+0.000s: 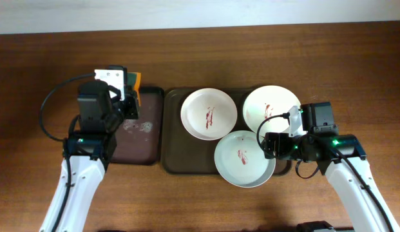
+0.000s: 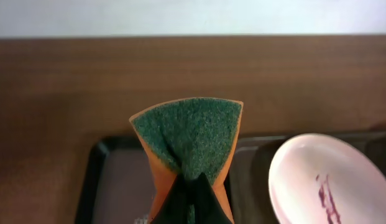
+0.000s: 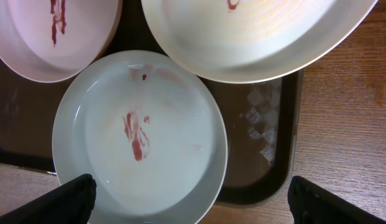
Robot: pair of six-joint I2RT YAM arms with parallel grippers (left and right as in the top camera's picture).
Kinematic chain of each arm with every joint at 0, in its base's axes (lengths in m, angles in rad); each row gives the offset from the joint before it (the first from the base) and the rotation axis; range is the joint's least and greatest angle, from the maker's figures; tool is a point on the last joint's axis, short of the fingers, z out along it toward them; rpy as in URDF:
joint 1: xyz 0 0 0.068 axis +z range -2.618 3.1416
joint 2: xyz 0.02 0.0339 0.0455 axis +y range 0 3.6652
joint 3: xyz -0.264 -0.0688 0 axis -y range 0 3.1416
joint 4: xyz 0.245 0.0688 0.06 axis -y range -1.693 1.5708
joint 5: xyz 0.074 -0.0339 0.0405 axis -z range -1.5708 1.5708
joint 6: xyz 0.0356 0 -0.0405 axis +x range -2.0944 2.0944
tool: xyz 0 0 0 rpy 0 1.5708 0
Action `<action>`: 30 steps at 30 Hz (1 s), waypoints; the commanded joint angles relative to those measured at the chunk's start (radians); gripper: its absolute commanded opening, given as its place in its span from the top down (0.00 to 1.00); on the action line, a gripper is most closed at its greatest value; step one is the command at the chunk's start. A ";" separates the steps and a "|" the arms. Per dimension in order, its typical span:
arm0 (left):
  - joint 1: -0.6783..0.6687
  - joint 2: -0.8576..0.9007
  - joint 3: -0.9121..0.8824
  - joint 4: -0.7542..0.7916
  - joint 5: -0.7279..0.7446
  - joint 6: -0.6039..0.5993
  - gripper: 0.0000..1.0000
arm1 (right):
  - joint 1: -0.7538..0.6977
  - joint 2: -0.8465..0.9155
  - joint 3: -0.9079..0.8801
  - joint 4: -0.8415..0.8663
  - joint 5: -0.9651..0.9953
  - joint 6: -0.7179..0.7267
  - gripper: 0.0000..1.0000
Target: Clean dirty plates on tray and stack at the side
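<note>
The left gripper (image 2: 191, 186) pinches the sponge (image 2: 189, 134), green scouring face exposed for wiping, while the right gripper (image 3: 193, 202), spread wide and empty, hovers over the front plate (image 3: 143, 137), presumably to steady it.

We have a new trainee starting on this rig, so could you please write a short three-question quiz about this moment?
1. Fill in: the right gripper, by the front plate, has its jaws ____ (open or shut).
2. Which holds the sponge? A) the left gripper B) the right gripper C) neither
3. True or false: all three plates on the tray show red smears.

Key: 1 open; 2 A; 3 true.
</note>
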 commanded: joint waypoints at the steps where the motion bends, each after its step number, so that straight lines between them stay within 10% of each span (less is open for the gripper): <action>1: 0.003 0.056 0.018 -0.032 -0.004 0.019 1.00 | 0.003 0.004 0.018 0.001 -0.012 0.007 0.01; 7: 0.002 0.213 0.018 -0.119 -0.003 0.019 1.00 | 0.003 0.044 0.018 -0.001 -0.013 0.008 0.01; 19: 0.002 0.291 0.018 -0.177 -0.003 0.018 1.00 | 0.003 0.459 0.018 0.027 -0.026 0.007 0.80; 30: 0.002 0.289 0.019 -0.164 0.055 0.019 1.00 | 0.003 0.457 0.019 0.044 -0.140 0.008 0.96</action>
